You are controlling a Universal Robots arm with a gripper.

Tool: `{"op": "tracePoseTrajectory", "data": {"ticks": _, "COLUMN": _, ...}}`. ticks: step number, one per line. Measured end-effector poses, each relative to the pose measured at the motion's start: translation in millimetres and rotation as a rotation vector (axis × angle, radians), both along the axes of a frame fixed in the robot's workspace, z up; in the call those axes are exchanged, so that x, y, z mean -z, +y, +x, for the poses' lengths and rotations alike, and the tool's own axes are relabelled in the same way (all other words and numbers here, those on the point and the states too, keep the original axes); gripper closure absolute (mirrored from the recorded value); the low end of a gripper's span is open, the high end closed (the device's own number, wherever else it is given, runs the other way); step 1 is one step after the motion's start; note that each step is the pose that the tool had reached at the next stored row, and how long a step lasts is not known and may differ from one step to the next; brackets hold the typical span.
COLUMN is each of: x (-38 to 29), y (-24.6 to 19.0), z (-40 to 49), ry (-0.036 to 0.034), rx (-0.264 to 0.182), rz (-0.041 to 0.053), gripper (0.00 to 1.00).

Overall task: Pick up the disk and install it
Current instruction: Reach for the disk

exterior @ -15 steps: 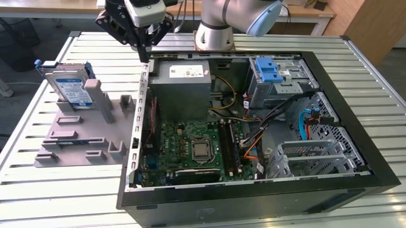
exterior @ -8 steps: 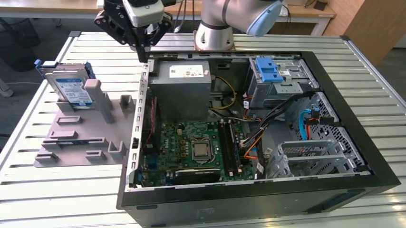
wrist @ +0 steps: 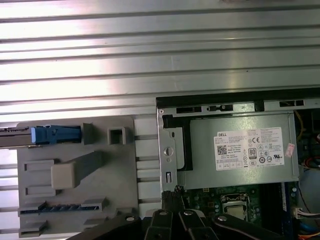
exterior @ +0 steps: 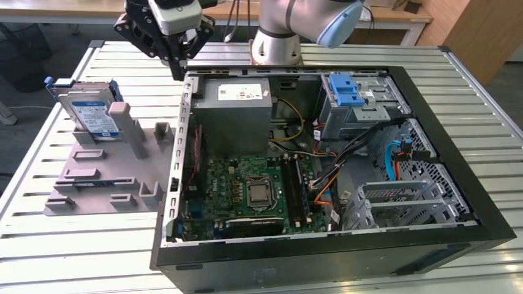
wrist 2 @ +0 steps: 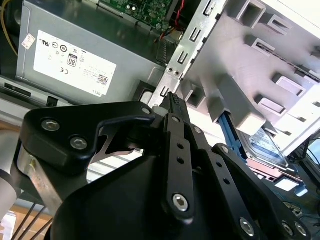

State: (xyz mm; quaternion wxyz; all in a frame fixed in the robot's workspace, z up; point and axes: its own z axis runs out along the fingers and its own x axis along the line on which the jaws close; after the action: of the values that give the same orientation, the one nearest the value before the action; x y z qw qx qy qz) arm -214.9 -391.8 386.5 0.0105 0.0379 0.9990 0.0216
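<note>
The disk (exterior: 90,113) stands upright in a slot at the far end of a grey holder plate (exterior: 98,184), at the exterior view's left; it is silver with a blue-and-white label and blue rails. In the first wrist view the disk (wrist: 50,135) shows edge-on as a blue strip, and in the second wrist view the disk (wrist 2: 267,150) lies behind the grey posts. My gripper (exterior: 176,73) hangs above the case's far left corner, to the right of the disk and apart from it. Its fingers are shut with nothing between them, as the gripper (wrist 2: 172,100) and the gripper (wrist: 172,192) show in both wrist views.
An open black computer case (exterior: 457,202) lies on the slatted metal table (exterior: 65,257). Inside are a grey power supply box (exterior: 237,116), a green motherboard (exterior: 253,190), and a metal drive cage topped by a blue bracket (exterior: 347,92). Upright grey posts (exterior: 122,125) stand beside the disk.
</note>
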Motion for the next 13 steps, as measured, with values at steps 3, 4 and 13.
{"op": "tracePoseTrajectory", "data": {"ticks": 3, "x": 0.3, "y": 0.3, "z": -5.4, "ry": 0.0000, "rx": 0.000, "rz": 0.0000, "gripper": 0.89}}
{"op": "tracePoseTrajectory", "data": {"ticks": 4, "x": 0.4, "y": 0.4, "z": -7.2, "ry": 0.0000, "rx": 0.000, "rz": 0.0001, "gripper": 0.89}}
{"op": "tracePoseTrajectory", "data": {"ticks": 13, "x": 1.1, "y": 1.9, "z": -18.8, "ry": 0.0006, "rx": 0.000, "rz": 0.0001, "gripper": 0.89}}
